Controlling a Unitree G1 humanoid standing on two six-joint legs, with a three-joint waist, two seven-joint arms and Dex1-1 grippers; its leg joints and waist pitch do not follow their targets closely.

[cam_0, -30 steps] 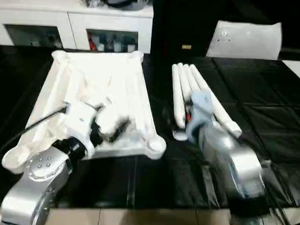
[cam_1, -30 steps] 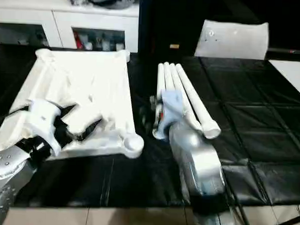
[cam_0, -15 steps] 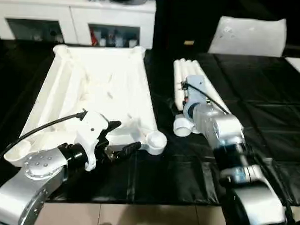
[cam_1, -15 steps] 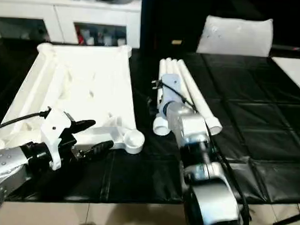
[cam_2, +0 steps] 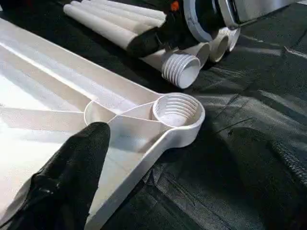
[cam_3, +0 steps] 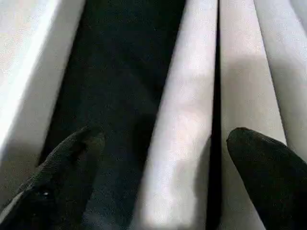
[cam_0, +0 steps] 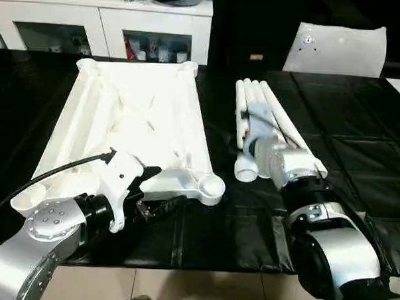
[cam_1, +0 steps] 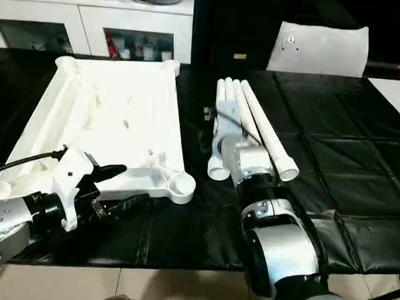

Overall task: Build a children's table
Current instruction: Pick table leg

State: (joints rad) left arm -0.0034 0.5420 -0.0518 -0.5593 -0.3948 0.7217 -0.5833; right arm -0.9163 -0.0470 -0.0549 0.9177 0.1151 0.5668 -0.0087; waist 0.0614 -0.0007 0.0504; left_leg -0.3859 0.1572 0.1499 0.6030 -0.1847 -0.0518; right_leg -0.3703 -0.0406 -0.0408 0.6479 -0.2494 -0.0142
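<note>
The children's table lies in parts on a black mat. Its square top [cam_0: 131, 120] is upside down with the ribs up, and a round corner socket [cam_0: 212, 186] faces me. Several tapered legs [cam_0: 271, 116] lie side by side to its right, threaded ends [cam_2: 182, 69] near the socket [cam_2: 177, 109]. My left gripper [cam_0: 162, 188] is open at the top's near edge, one finger [cam_2: 72, 172] over a rib, the other over the mat. My right gripper [cam_3: 165, 163] is open low over the legs, its fingertips [cam_3: 62, 177] either side of the leftmost leg [cam_3: 182, 110].
A white cabinet [cam_0: 99, 23] with dark openings stands behind the mat. A white cushion-like bag [cam_0: 337, 50] sits at the back right. The mat's front edge [cam_0: 181, 265] meets tiled floor. Black mat lies bare to the right of the legs.
My left gripper has drawn back from over the top to its near edge. My right arm has turned and come down over the legs. The camera view has shifted.
</note>
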